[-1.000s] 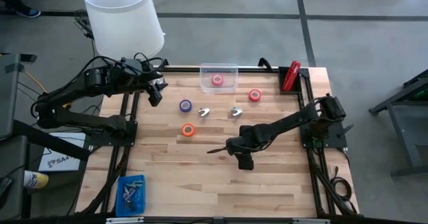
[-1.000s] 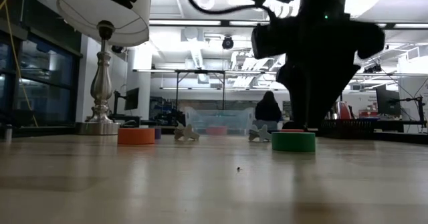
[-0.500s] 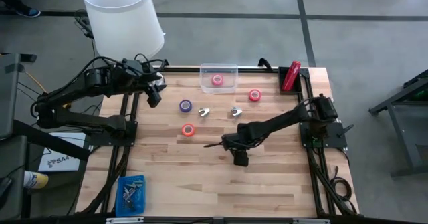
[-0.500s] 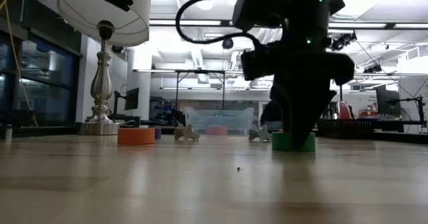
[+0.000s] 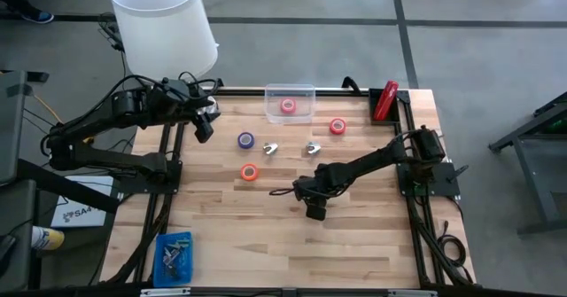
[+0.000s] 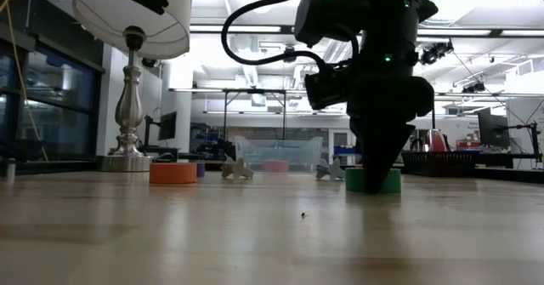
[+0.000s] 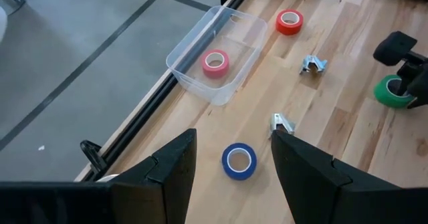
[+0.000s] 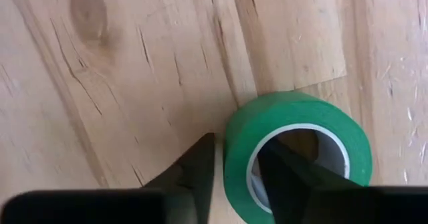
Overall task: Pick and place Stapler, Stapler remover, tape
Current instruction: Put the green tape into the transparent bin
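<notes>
Green tape (image 8: 294, 154), one roll of it, lies flat on the wooden surface (image 5: 354, 235) directly under the right hand (image 8: 234, 174), whose two fingers straddle the roll's wall: one fingertip (image 8: 194, 167) outside the ring, the other down in its hole, narrowed close about the wall, though whether they already press it I cannot tell. Five tape rolls show in all: the green one at this hand, an orange-red roll (image 5: 249, 172) well off to its side, a purple-blue roll (image 5: 245, 140) beyond that, a red roll (image 5: 337, 126) farther out past the hand, and a pink roll (image 5: 288, 105) lying inside the one clear plastic bin (image 5: 306, 91) at the surface's far edge. Two small silvery claw-shaped staple removers (image 5: 270, 147) (image 5: 313, 146) lie between the hand and the bin, apart from each other. One red stapler (image 5: 385, 100) rests at the far corner on the right arm's side, well away from the hand. The left hand (image 5: 205, 128) hangs at the surface's edge near the purple-blue roll, fingers (image 7: 170, 174) spread and holding nothing. One white lampshade (image 5: 162, 22) stands behind it, and one blue box (image 5: 173, 257) of small parts sits at the near corner.
</notes>
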You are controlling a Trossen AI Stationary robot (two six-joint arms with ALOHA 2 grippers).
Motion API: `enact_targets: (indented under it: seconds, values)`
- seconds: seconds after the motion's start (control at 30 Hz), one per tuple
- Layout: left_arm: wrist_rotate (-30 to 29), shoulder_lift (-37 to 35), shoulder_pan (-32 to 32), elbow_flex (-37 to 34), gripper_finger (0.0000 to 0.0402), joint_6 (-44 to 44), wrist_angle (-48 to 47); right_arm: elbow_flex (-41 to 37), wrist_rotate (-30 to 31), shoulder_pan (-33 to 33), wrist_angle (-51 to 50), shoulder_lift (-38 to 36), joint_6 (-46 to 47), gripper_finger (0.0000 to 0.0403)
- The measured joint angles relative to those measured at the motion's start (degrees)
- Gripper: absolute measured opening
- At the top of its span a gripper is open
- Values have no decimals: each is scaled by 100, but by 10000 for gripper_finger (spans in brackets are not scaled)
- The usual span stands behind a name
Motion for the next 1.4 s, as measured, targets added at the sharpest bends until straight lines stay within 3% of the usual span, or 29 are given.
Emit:
enact_targets:
  seconds: [0.2,0.67,1.0,1.27,1.4]
  values:
    - [0,0,0,0,190,32,2,-3,-36,0,1,-20,229,33]
    - [170,0,0,2,190,145,73,-18,-82,-258,705,-783,722,33]
    - [339,0,0,4,190,458,360,-12,154,-991,2318,-1286,136,33]
    - [585,0,0,4,190,473,575,-7,188,-1671,3089,-1316,-91,33]
    - [755,0,0,4,190,510,569,-7,543,-1989,3197,-1316,-52,33]
